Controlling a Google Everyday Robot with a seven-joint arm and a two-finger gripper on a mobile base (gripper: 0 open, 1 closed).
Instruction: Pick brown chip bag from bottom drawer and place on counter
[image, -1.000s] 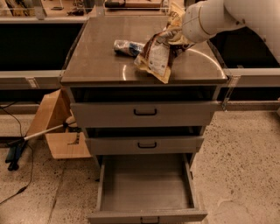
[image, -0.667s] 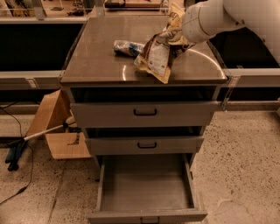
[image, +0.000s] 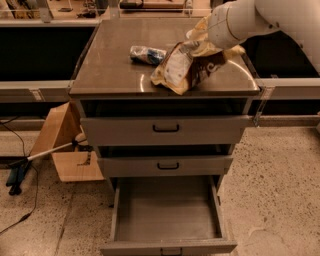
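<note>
One camera on this one, set high in front of the cabinet, tilted steeply down and forward, facing the drawer fronts almost square-on. The counter (image: 115, 65) sits in the upper half, and the open bottom drawer (image: 167, 210) reaches right to the lower border. It's middle range: the whole cabinet width fits, with speckled floor (image: 280, 190) on both sides and a cardboard box (image: 60, 135) at the left. The white arm (image: 280, 20) cuts across the upper right corner, close to the lens and partly cropped. The gripper (image: 192, 45) is over the counter's right rear part, against the top of the brown chip bag (image: 177, 70)
</note>
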